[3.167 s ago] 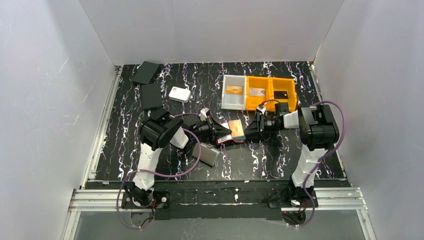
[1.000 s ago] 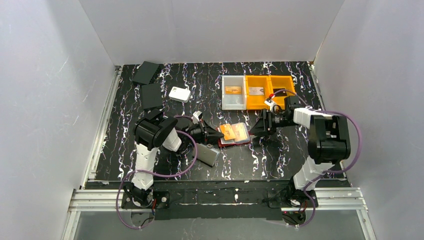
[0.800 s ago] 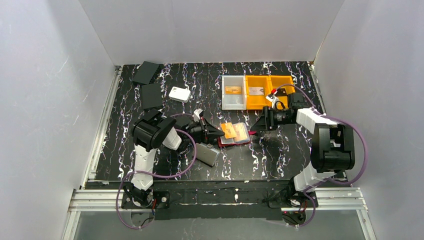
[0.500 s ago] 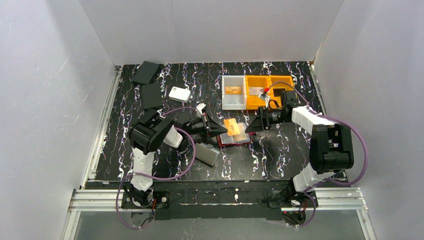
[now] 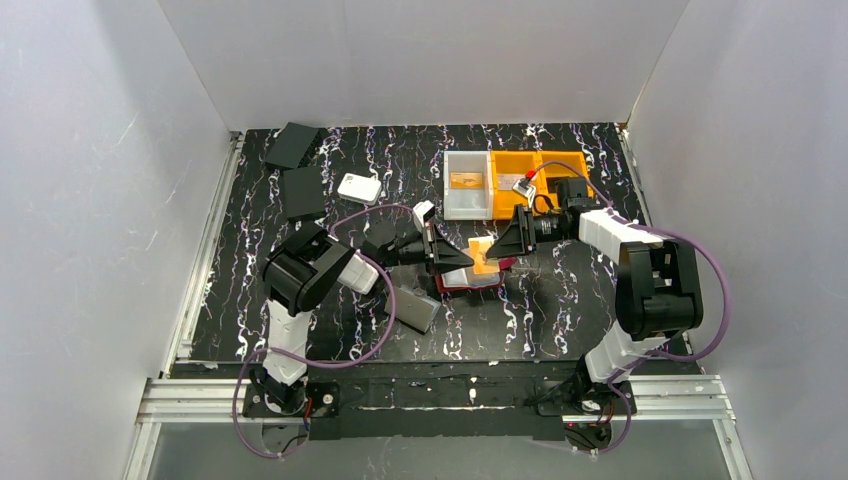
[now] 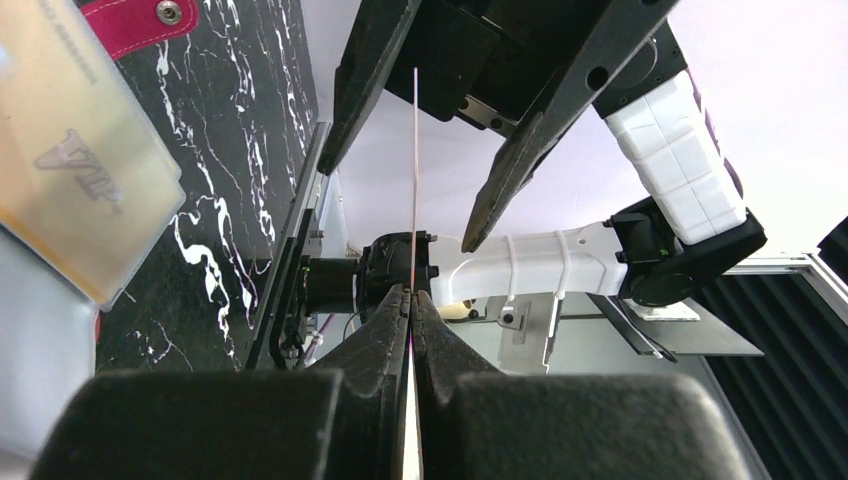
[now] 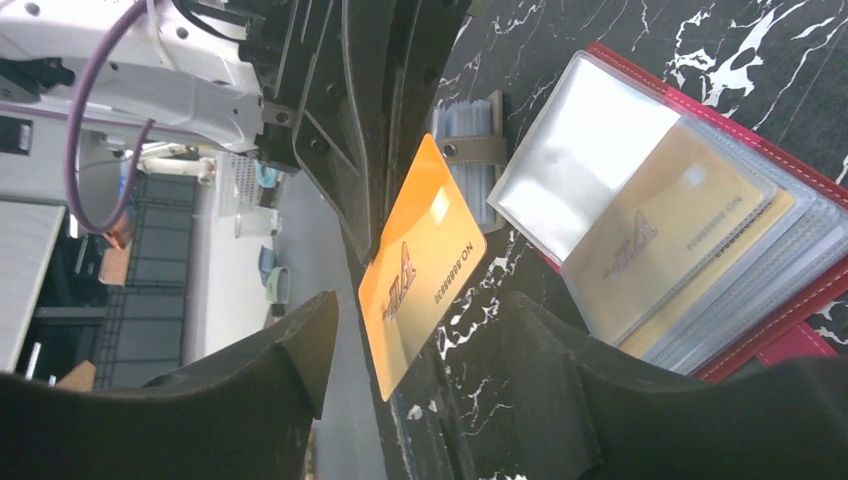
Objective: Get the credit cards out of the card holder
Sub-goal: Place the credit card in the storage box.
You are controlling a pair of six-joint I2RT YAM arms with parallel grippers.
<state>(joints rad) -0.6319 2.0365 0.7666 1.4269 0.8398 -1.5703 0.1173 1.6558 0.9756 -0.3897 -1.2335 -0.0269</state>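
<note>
The dark red card holder [image 5: 462,281] lies open on the table, with gold cards in its clear sleeves [image 7: 650,240]. My left gripper [image 5: 455,256] is shut on one edge of an orange-gold credit card [image 5: 482,256] and holds it above the holder. The left wrist view shows the card edge-on [image 6: 414,150] between the shut fingers [image 6: 385,330]. My right gripper [image 5: 503,245] is open. Its fingers [image 7: 300,350] stand on either side of the card's free end [image 7: 420,265] without touching it.
A white bin [image 5: 468,203] and two orange bins [image 5: 540,160] at the back right each hold a card. A flat grey case [image 5: 413,308] lies near the left arm. A white rounded box [image 5: 358,188] and two dark cases [image 5: 291,145] sit at the back left.
The left gripper has lifted the orange card off the open holder and carried it right. The right gripper has risen and now straddles the card's free end with open jaws.
</note>
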